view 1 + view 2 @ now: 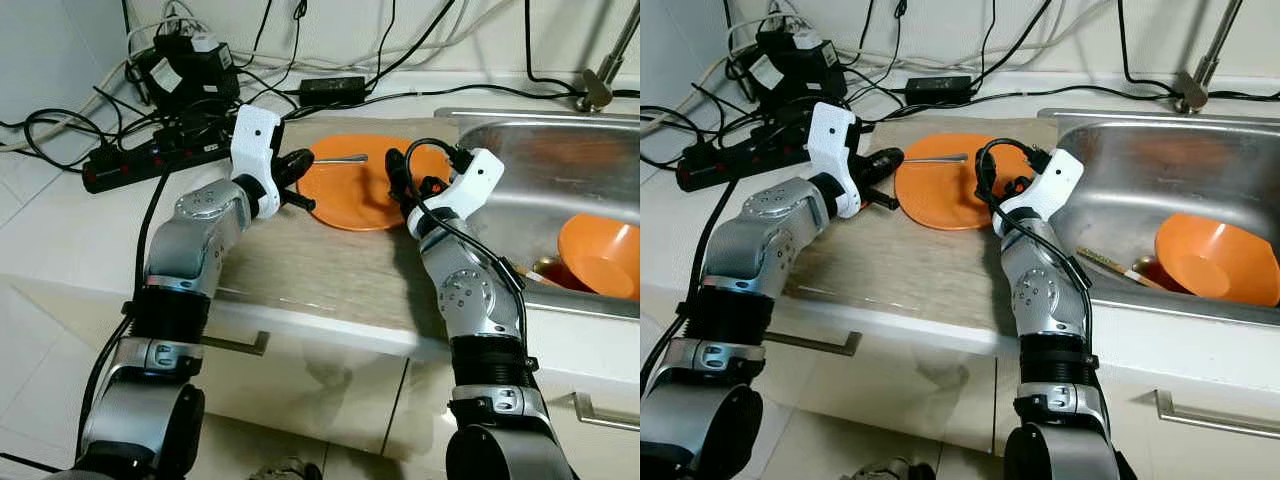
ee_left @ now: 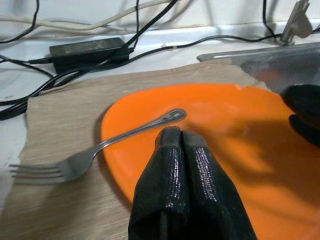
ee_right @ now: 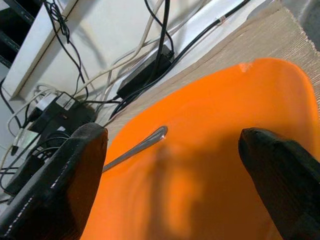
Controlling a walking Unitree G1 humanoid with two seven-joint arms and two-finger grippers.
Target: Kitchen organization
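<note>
An orange plate (image 1: pixel 365 185) lies flat on a tan mat (image 1: pixel 300 260) on a white kitchen counter (image 1: pixel 70 230), just beside a steel sink (image 1: pixel 560 170) on the robot's right. A silver fork (image 2: pixel 95 155) rests across the plate's left rim: its handle end sits on the plate near the middle, and its tines stick out over the mat. The fork's long axis runs roughly left to right across the robot's front, tilted a little. The left gripper (image 2: pixel 180 137) hovers at the plate's left edge with its two black fingers pressed together, grasping nothing; in the left wrist view their tips sit just beside the handle end, which lies a little ahead of them, while the fork runs off crosswise towards the tines. The right gripper (image 3: pixel 172 150) hovers over the plate's right side with its fingers spread wide and nothing between them; in its wrist view the fork handle lies across the plate, beyond the gap. The left gripper looks the nearer to the fork, but it would likely need to spread its fingers across the thin handle first. A second orange dish (image 1: pixel 600 255) sits in the sink, and a tangle of black cables (image 1: pixel 170 110) with a power strip lies at the back of the counter.
</note>
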